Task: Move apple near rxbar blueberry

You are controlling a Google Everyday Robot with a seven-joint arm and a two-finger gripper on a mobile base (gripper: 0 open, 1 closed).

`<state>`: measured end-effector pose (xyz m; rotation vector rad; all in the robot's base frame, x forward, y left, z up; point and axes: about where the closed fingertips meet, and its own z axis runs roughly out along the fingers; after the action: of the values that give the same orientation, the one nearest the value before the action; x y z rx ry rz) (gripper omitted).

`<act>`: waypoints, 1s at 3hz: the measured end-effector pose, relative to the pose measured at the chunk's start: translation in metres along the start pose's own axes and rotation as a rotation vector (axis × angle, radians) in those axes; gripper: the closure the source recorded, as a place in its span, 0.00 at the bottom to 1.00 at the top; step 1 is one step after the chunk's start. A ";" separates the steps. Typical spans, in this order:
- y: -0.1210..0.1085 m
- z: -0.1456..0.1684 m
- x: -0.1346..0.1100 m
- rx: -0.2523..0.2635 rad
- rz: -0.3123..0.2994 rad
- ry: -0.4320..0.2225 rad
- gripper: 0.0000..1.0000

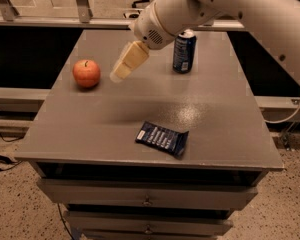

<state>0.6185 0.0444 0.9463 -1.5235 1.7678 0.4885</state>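
The orange-red apple (86, 73) sits on the grey table (105, 119) at its left side. The rxbar blueberry (162, 138), a flat dark-blue wrapper with white print, lies near the table's front edge, right of centre. My gripper (121, 72) hangs above the table a little to the right of the apple, apart from it, with its cream fingers (129, 60) pointing down and left. It holds nothing.
An upright dark-blue soda can (183, 50) stands at the back of the table, right of the gripper. My white arm (225, 9) reaches in from the upper right. Drawers (147, 200) sit under the tabletop. A metal rail runs behind the table.
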 end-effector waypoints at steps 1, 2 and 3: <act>-0.018 0.041 -0.014 -0.001 0.032 -0.071 0.00; -0.027 0.077 -0.023 -0.007 0.053 -0.107 0.00; -0.027 0.104 -0.028 -0.022 0.049 -0.123 0.00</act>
<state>0.6742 0.1310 0.9036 -1.4367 1.7129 0.6143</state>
